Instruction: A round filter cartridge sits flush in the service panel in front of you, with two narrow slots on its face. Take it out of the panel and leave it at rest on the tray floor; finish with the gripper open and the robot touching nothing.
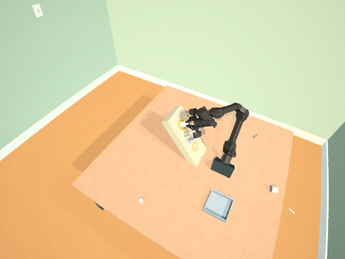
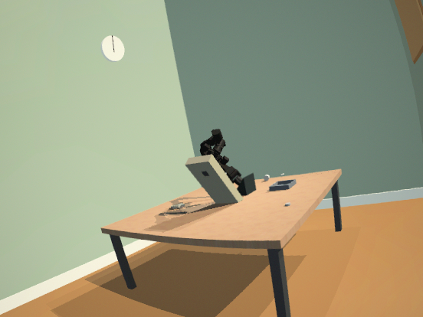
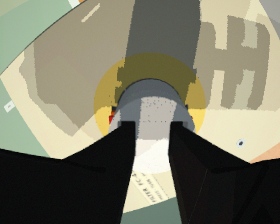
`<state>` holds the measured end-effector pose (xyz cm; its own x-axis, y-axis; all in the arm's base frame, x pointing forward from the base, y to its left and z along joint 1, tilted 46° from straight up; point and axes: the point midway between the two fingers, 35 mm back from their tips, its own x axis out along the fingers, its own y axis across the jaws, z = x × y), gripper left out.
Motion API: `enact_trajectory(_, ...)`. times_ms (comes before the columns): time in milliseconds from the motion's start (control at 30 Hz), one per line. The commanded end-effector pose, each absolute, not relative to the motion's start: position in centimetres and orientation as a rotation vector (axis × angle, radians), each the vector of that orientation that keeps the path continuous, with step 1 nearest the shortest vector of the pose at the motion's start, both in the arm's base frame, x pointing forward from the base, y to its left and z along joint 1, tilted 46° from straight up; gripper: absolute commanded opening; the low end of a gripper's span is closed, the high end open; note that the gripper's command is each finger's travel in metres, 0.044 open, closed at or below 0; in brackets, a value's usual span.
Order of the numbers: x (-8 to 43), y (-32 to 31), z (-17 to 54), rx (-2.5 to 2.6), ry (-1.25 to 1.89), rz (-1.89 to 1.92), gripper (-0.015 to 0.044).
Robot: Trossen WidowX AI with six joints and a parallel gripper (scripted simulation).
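Note:
The round white cartridge (image 1: 183, 124) (image 3: 153, 107) stands out from its opening in the tilted cream service panel (image 1: 172, 115) (image 2: 220, 181) (image 3: 225, 137), inside a yellow ring (image 3: 103, 100). Its grey side shows in the wrist view; how much remains inside is hidden. My gripper (image 1: 187, 124) (image 3: 151, 129) is shut on the cartridge, with its two dark fingertips at the face, where they cover the slots. The exterior camera sees the panel's back, so the fingers are hidden there. The blue-grey tray (image 1: 219, 203) (image 2: 283, 185) is empty, on the table beyond the arm's base.
A second yellow ring (image 1: 195, 146) is lower on the panel, near a small grey part. A white cylinder (image 1: 274, 189) (image 2: 267, 178), a small white round piece (image 1: 140, 200) (image 2: 287, 204) and a grey bar (image 1: 255, 136) lie on the table. The arm's dark base (image 1: 222, 167) stands between panel and tray.

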<state>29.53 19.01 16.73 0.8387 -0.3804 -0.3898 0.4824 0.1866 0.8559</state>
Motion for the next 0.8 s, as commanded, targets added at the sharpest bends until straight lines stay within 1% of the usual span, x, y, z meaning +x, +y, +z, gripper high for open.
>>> enact_trajectory(0, 28.0, 19.9, 17.2, 1.25, 0.118, -0.603, 0.0)
enact_trajectory(267, 26.7, 20.1, 17.8, 1.252, 0.114, -0.599, 0.0)
enact_trajectory(767, 24.7, 17.0, 14.9, 1.251, 0.114, -0.599, 0.0)
